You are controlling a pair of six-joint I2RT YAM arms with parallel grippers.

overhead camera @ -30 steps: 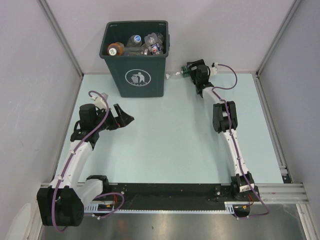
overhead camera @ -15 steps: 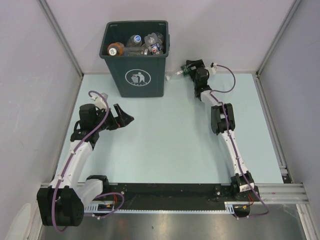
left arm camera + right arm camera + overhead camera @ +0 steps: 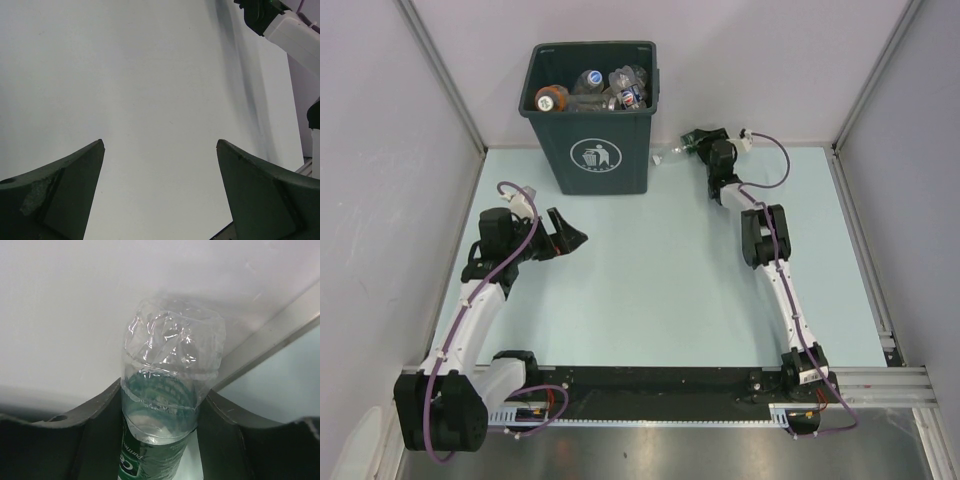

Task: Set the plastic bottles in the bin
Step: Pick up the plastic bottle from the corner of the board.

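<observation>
The bin (image 3: pixel 592 150) stands at the back of the table, left of centre, with several plastic bottles (image 3: pixel 590 88) piled inside. One clear plastic bottle with a green label (image 3: pixel 170 365) lies just right of the bin by the back wall (image 3: pixel 670 153). My right gripper (image 3: pixel 163 387) is shut on its body, one finger pressed against each side (image 3: pixel 698 143). My left gripper (image 3: pixel 575 235) hovers open over the table's left side, and nothing lies between its fingers (image 3: pixel 160 142).
The back wall and its grey floor rail (image 3: pixel 280 335) run right behind the held bottle. Side walls with metal posts (image 3: pixel 440 70) enclose the table. Part of the right arm (image 3: pixel 285 25) shows at the top corner of the left wrist view.
My right gripper has edged left toward the bin and closed on the green-labelled bottle, which has shifted slightly left. The left arm has not moved.
</observation>
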